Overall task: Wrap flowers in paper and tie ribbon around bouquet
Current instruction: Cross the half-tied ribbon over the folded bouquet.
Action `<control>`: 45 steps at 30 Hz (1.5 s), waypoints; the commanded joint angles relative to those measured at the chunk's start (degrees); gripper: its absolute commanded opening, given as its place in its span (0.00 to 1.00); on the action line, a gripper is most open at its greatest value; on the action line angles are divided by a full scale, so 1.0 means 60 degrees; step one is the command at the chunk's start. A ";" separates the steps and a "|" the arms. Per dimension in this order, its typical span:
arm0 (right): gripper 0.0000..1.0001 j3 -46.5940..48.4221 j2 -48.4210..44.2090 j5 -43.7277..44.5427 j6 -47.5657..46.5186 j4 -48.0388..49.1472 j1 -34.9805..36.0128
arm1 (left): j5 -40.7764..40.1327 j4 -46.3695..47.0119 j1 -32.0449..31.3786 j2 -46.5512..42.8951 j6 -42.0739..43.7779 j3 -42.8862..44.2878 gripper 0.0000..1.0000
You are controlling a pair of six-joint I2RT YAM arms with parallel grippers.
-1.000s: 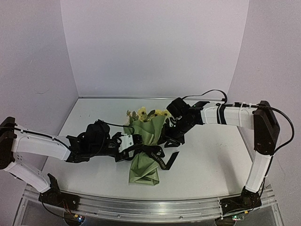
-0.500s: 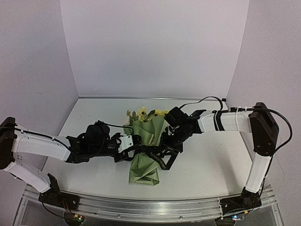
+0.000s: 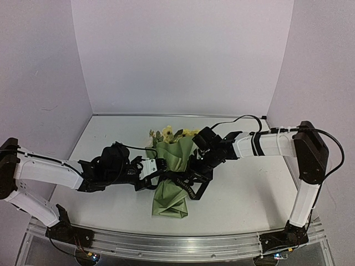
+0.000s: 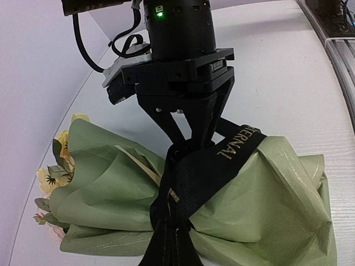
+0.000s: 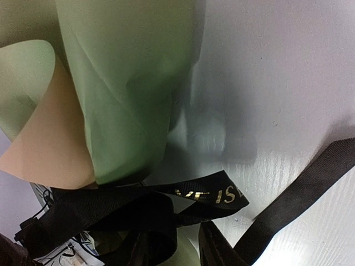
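Olive-green paper [image 3: 169, 199] rolled round the flowers [image 3: 168, 133]: where does that bouquet [image 3: 173, 160] lie? asks Mara.

On the white surface [image 3: 244, 194], between the two arms, Jon answers. It lies flat, with cream and yellow blossoms at the wide far end and the crumpled closed end toward the arm bases.

And the ribbon [image 4: 213, 163]? asks Mara.

Black, with pale gold lettering, Jon says. It crosses over the waist of the cone, and one loose end trails on the surface just right of the paper.

What does the left tool [image 4: 169, 249] have hold of? Mara asks.

The ribbon, Jon replies. It is pressed fully together on the band, which narrows into it at the side of the bouquet in the left wrist view.

And the right tool [image 4: 186, 147]?

It reaches in from the opposite side, tips right at the ribbon, Jon says. Its fingers [image 5: 216, 246] stand part-way apart. The right wrist view shows a pale gap between them, with a lettered loop of ribbon just beyond the tips. Whether either tip touches the band cannot be told.
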 commanded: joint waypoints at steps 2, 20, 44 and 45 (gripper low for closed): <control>0.19 0.0183 0.0036 0.0176 0.0128 0.0237 0.0163 | -0.0090 -0.0068 -0.0044 -0.0134 -0.0046 0.0014 0.00; 0.00 0.2784 -0.0493 0.0681 -0.3026 -0.3525 0.0136 | -0.0201 -0.0408 -0.0044 -0.0492 -0.0205 -0.0110 0.00; 0.00 0.5221 0.0940 -0.0585 -0.4242 -0.5186 -0.0308 | -0.0007 0.0775 -0.0796 0.1527 -0.0898 0.1760 0.00; 0.00 0.5177 0.0906 -0.0682 -0.4279 -0.5189 -0.0365 | 0.0097 0.0787 -0.0799 0.1641 -0.0849 0.1911 0.00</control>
